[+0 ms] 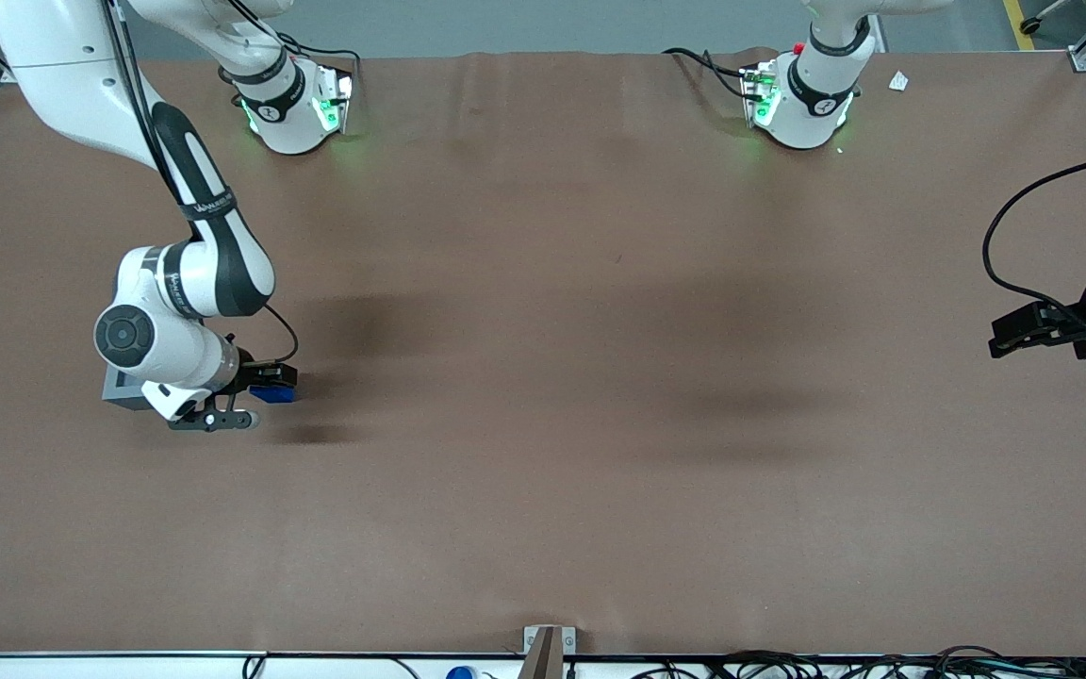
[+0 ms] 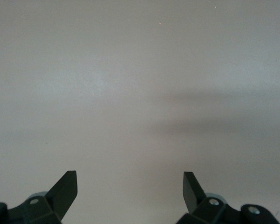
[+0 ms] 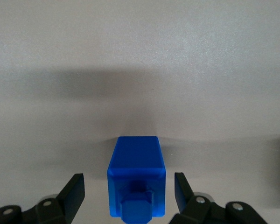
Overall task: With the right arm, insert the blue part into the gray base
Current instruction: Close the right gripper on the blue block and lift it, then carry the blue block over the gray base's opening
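A brown tabletop (image 1: 543, 424) carries the light-gray plastic cube base (image 1: 121, 387), half hidden under the working white arm (image 1: 175, 311); just beside it the small bright-blue plastic block (image 3: 136, 184) sits between the black end effector's (image 3: 127, 196) spread, untouching fingers. This looks like the grasp step: closing comes next.

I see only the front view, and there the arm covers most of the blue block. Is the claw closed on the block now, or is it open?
Observer: It is open. In the right wrist view the claw, at the working arm's end of the table, has one finger on each side of the blue block, and a gap shows on both sides.
Operator: Which way does the knob of the block point?
Observer: The knob points toward the wrist camera, between the two fingers.
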`<action>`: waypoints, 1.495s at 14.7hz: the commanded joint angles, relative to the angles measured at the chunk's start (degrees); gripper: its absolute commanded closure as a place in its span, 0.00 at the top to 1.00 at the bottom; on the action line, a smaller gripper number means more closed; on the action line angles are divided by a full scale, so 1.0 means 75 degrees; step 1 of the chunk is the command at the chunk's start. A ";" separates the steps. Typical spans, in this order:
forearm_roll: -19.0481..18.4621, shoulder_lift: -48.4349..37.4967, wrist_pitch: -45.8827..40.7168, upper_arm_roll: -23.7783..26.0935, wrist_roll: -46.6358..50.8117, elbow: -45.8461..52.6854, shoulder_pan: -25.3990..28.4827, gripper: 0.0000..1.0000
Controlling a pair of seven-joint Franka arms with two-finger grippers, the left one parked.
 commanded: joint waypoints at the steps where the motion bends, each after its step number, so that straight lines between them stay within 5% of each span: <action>1: 0.0030 0.0011 0.0091 -0.0014 -0.0006 -0.0076 0.0027 0.61; 5: -0.0028 -0.0012 -0.0025 -0.0026 -0.0018 -0.0018 0.0015 0.30; 8: -0.0028 -0.0071 -0.0935 -0.0037 -0.0006 0.0507 -0.0113 0.18; 17: -0.0028 -0.0481 -0.3621 -0.0061 -0.1012 0.2488 -0.0827 0.13; 22: -0.0028 -0.0762 -0.3835 -0.0072 -0.1809 0.2643 -0.1577 0.13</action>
